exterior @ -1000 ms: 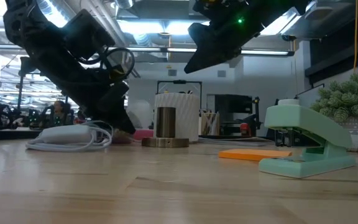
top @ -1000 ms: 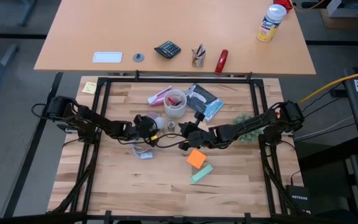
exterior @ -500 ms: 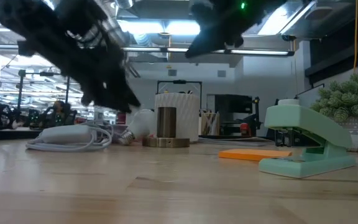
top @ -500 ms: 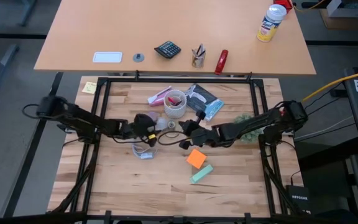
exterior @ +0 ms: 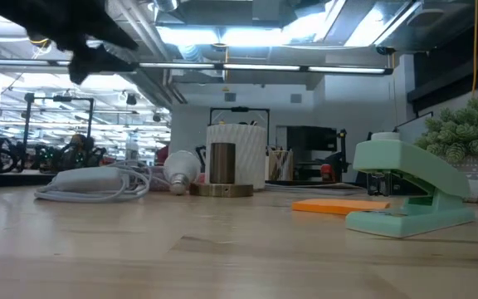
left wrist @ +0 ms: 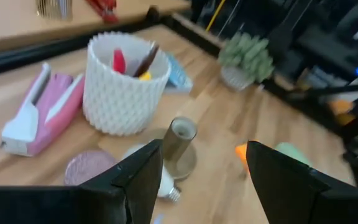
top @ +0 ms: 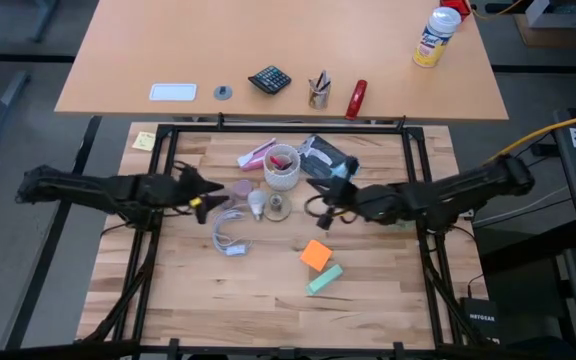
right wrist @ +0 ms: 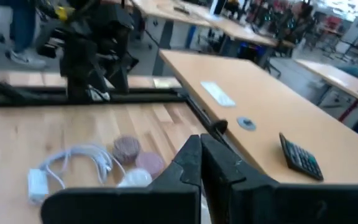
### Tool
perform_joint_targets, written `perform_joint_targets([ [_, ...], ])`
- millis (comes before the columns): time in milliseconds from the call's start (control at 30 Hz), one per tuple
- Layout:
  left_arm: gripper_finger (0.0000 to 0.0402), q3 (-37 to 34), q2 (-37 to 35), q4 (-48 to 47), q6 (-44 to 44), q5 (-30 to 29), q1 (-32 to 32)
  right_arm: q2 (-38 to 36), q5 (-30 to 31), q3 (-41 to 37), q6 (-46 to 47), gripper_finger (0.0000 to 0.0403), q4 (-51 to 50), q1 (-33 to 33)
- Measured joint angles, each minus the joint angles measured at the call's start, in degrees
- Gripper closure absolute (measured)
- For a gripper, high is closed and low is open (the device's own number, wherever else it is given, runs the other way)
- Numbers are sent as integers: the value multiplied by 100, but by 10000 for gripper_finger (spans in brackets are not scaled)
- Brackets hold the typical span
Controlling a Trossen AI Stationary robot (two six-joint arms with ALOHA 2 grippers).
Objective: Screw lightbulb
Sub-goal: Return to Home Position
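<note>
Left gripper (top: 203, 188): well left of the lamp socket (top: 279, 205), raised off the table. Fingers partly open, nothing between them.

White cord (top: 228, 232): looped on the table left of the socket and nearer the front edge. It lies between the left gripper and the socket.

Lightbulb (top: 258, 205): lies on its side on the table just left of the socket, not screwed in. Neither gripper touches it. Can't tell if it touches the socket's foot.

Socket: brass, upright, open top empty.

White cup (top: 281, 168): just behind the socket, upright, with pens inside.

Right gripper (right wrist: 200, 146): just right of the socket and above table level. Fingers pressed fully together, holding nothing. The arm runs off to the right from there.

Orange notepad (top: 316, 255): flat on the table right of the socket, toward the front edge.

Green stapler (top: 325, 278): just past the notepad, farther still from the socket.
</note>
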Motion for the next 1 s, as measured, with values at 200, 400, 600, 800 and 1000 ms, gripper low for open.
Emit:
perform_joint_targets([
  [200,179,0,-1124,-311,56,-3,0,-368,-41,2,-29,397,239,43],
  [400,179,0,-1754,-305,1969,-575,60,-407,125,0,-743,397,257,44],
  [600,179,-327,-2321,-245,3634,-82,2,-1010,-493,2,-570,397,-765,-31],
  [800,179,-1292,-3086,-231,3541,74,2,-1898,-2045,-610,376,397,-1317,-494],
  [1000,179,-2081,-3440,284,3381,269,4,-2735,-2411,-2178,470,397,134,-648],
])
